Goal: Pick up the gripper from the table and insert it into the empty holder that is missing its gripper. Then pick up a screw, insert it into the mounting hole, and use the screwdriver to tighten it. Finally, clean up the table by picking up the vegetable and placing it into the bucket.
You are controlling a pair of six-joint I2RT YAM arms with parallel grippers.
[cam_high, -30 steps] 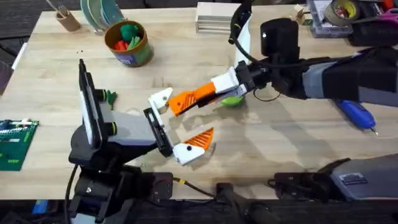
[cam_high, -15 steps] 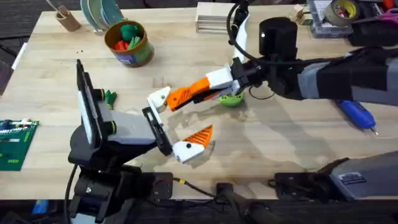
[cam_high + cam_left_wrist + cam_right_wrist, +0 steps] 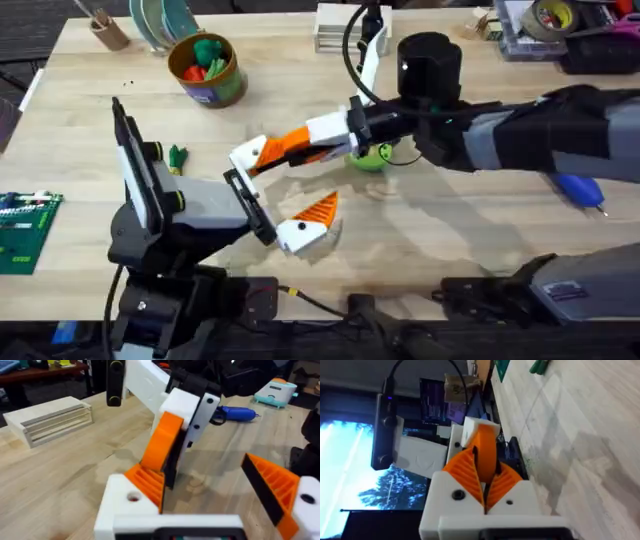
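Observation:
My right gripper [image 3: 285, 150] reaches in from the right, shut on the small orange gripper [image 3: 485, 452]. The far end of that piece meets the white holder [image 3: 247, 156], which is the far finger of my left gripper [image 3: 280, 192]. My left gripper [image 3: 210, 502] stands open, its near finger carrying an orange tip [image 3: 320, 212]. In the left wrist view a ridged orange piece [image 3: 147, 482] sits against the holder [image 3: 125, 507]. The dark green vegetable [image 3: 177, 156] lies left of the holder. The bucket [image 3: 232, 62] stands at the far left. The blue screwdriver [image 3: 575, 187] lies at the right.
A bright green ring [image 3: 373, 158] lies under the right arm. A wooden slatted block [image 3: 340, 28] sits at the far edge, a tan cup [image 3: 108, 32] at the far left corner, and a green circuit board [image 3: 25, 230] at the left edge.
The right arm has moved left with the orange gripper in it. The left arm's holder has shifted slightly left with it.

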